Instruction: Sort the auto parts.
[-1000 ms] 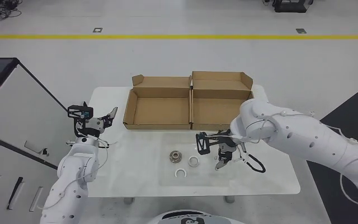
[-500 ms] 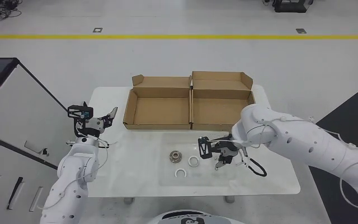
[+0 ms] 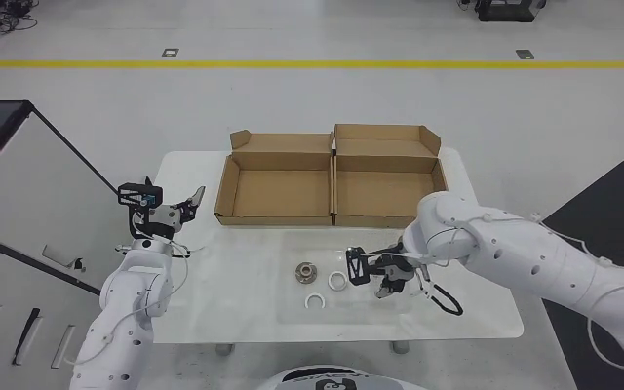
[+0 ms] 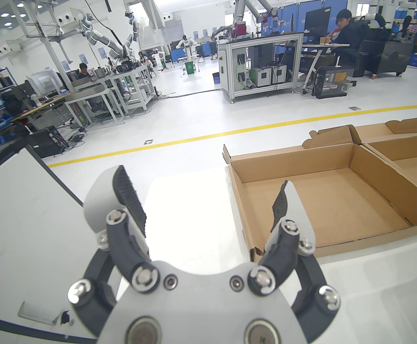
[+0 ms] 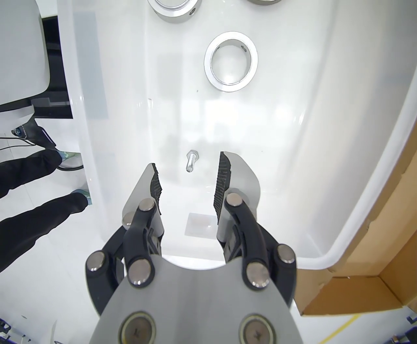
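A small silver bolt (image 5: pixel 190 160) lies in the white tray (image 3: pixel 244 292), just beyond and between the fingertips of my right gripper (image 5: pixel 188 167). That gripper (image 3: pixel 355 265) is open and low over the table, holding nothing. A silver ring (image 5: pixel 231 61) (image 3: pixel 337 281) lies a little past the bolt. A second ring (image 5: pixel 174 8) (image 3: pixel 315 301) and a dark round hub (image 3: pixel 307 271) lie farther on. My left gripper (image 4: pixel 202 177) (image 3: pixel 185 205) is open and empty, raised near the table's left edge, facing the left cardboard box (image 4: pixel 325 195).
Two open cardboard boxes stand side by side at the back of the table, the left box (image 3: pixel 278 190) and the right box (image 3: pixel 385 190). A corner of cardboard (image 5: pixel 374 260) is close beside my right wrist. A person's legs (image 5: pixel 29 202) stand off the table's near side.
My right gripper has moved toward the table's near edge and lower, closer to the parts. The left arm and the parts have not moved.
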